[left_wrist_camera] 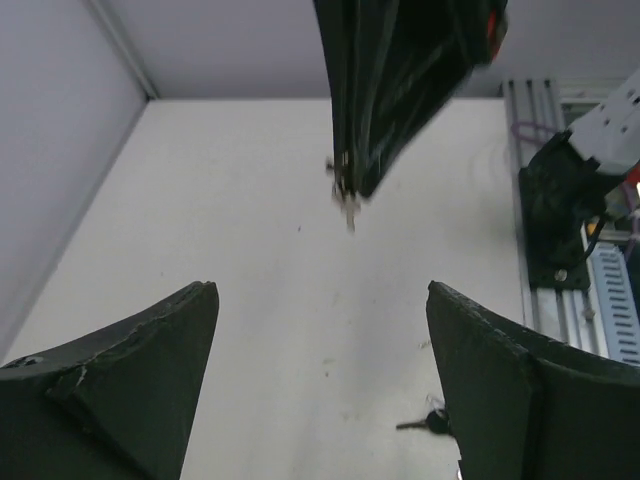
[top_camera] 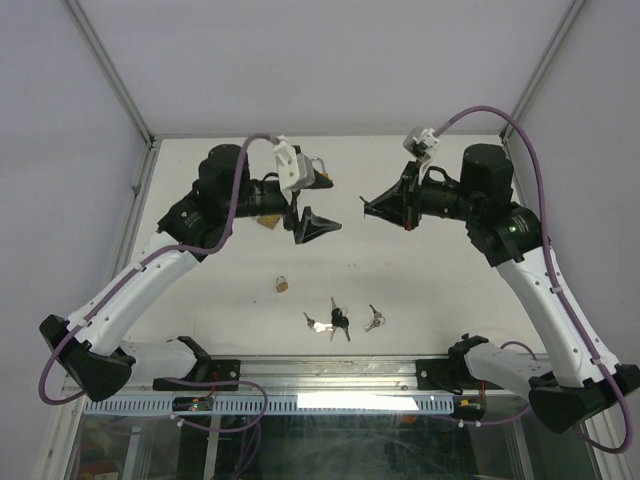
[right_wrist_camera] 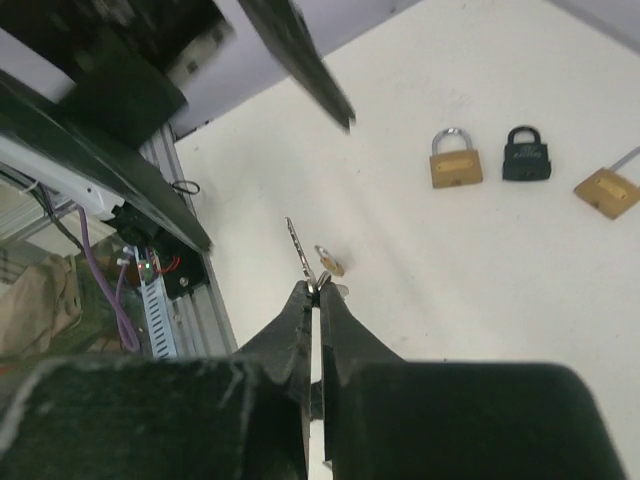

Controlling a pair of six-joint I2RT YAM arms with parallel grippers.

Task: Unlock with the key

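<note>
Soft, even light bathes the white tabletop [top_camera: 430,290], shadows faint, glare streaking the near rail [top_camera: 350,402], the wrist views' near foregrounds slightly blurred.

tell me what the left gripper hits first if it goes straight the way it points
Probably the key pinched in the right gripper, which faces the open left gripper across a gap. Depth is unclear, so it might pass just below.

arms [top_camera: 130,290]: white shells, black joints | cables [top_camera: 235,190]: purple, one running along each arm | fingers [left_wrist_camera: 130,400]: matte black wedges, kinda scuffed edges | wrist cameras [top_camera: 290,165]: chunky white housings | bases [top_camera: 85,365]: black
</note>
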